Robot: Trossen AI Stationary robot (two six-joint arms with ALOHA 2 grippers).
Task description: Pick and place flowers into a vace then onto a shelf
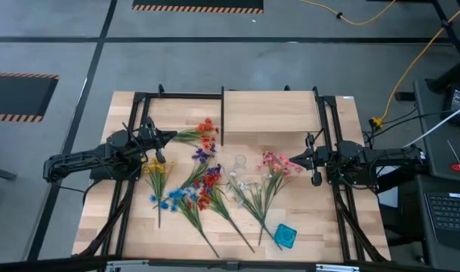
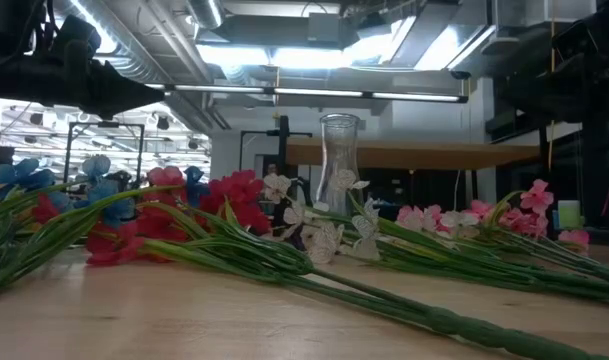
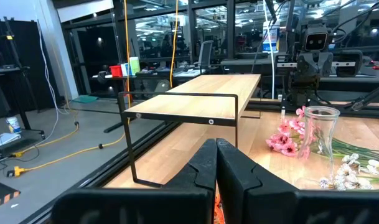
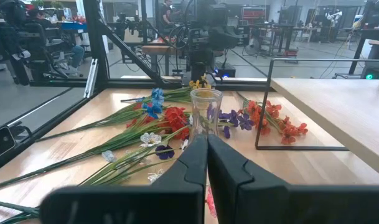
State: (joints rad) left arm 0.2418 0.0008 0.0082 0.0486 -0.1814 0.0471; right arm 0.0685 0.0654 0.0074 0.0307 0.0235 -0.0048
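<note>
The flowers lie loose across the middle of the table, most stems toward the near edge: orange, yellow, blue, red, white and pink sprays. A clear glass vase stands upright among them and holds no stems. The shelf stands on black posts at the far edge. My left gripper hangs shut above the table beside the orange spray's stems. My right gripper hangs shut over the pink blooms, facing the vase.
A teal square object lies near the table's near edge, to the right of the stems. Black frame rails run along both sides of the table under the arms. Bare wood shows at the near left corner and under the shelf.
</note>
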